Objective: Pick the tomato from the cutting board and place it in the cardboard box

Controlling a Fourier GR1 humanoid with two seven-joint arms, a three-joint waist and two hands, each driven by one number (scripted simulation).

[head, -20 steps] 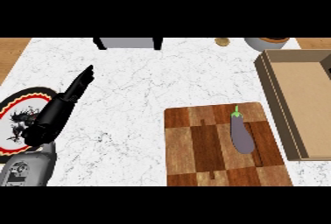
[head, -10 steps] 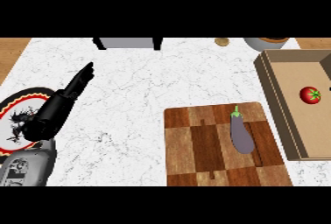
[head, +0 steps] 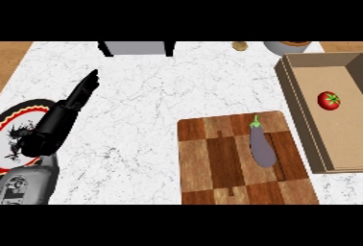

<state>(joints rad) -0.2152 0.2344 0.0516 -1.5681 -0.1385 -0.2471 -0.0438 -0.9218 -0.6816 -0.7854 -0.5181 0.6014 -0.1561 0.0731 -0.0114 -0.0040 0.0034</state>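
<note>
**Tomato now in the box**

Not in the box a second ago; now sitting red on the box floor: tomato. Looks done. Left on the board: only an eggplant. Left hand flat, fingers straight, holding nothing. No right hand to see.

counter – white marble | cutting board – chequered wood | box – matt cardboard | tomato – glossy

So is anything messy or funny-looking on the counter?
Nothing is spilled or broken. The tomato sits inside the cardboard box, and the eggplant lies flat on the cutting board. The left hand rests open over the counter.
</note>
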